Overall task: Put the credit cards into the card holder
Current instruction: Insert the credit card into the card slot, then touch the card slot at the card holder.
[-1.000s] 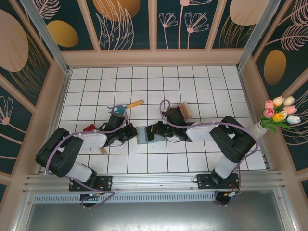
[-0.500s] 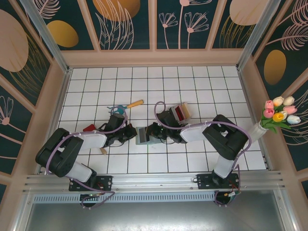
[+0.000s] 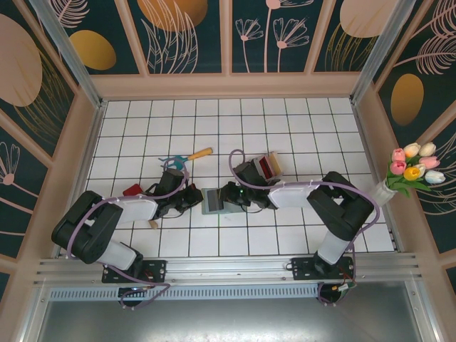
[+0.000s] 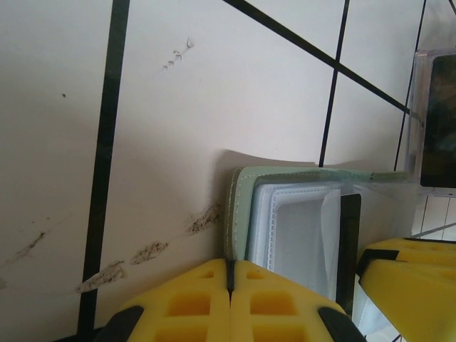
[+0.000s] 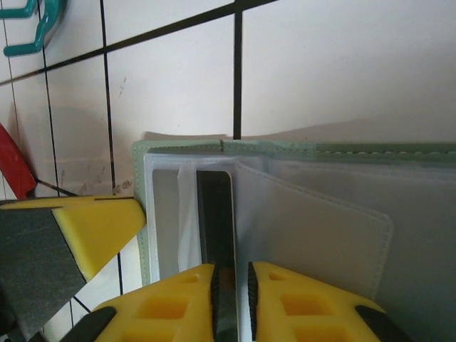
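The left gripper is closed tight on the green edge of the card holder, pinning it open on the worktop. A dark card sits partly inside a clear pocket, between the jaws of the right gripper. Those jaws are a narrow slit apart, and I cannot tell whether they pinch the card. To seat it well, push straight along the pocket with the holder clamped flat. The other cards wait in a case further right.
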### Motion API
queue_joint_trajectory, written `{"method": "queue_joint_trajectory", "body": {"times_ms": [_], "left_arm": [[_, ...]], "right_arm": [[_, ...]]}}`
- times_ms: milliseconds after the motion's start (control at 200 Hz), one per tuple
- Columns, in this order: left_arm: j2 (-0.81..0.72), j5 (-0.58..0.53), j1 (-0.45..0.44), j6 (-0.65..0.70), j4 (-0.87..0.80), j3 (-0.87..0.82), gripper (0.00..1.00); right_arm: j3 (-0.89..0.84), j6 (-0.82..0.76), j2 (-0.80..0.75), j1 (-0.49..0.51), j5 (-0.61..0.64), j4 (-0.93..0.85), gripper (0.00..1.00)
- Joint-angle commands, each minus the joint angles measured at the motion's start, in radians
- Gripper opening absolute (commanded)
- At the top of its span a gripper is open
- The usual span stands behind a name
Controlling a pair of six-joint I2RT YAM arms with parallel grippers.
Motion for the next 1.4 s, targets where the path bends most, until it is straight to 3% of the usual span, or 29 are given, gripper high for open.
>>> {"method": "queue_joint_trajectory", "body": {"times_ms": [0, 130, 325, 550, 806, 1006, 1391], "left_arm": [[-0.016, 0.003, -0.006, -0.007, 0.012, -0.006, 0.00], [-0.021, 0.004, -0.006, -0.009, 0.016, -0.010, 0.00], [-0.025, -0.001, -0.006, -0.011, 0.013, -0.011, 0.00], [-0.037, -0.052, -0.007, -0.014, -0.020, -0.015, 0.00], [-0.026, -0.067, -0.006, -0.013, -0.027, -0.021, 0.00], [-0.041, -0.076, -0.006, -0.011, -0.036, -0.029, 0.00], [-0.053, -0.068, -0.006, 0.007, -0.052, -0.008, 0.01]], "right_arm": [[0.053, -0.028, 0.048, 0.003, -0.051, -0.022, 0.13], [0.081, -0.030, 0.085, 0.013, -0.105, 0.007, 0.08], [0.121, -0.058, 0.091, 0.018, -0.116, -0.030, 0.10], [0.134, -0.140, 0.000, 0.020, 0.181, -0.302, 0.18], [0.098, -0.175, 0.025, 0.020, 0.255, -0.416, 0.17], [0.132, -0.163, -0.004, 0.017, 0.472, -0.572, 0.14], [0.229, -0.207, -0.147, 0.034, 0.483, -0.563, 0.19]]}}
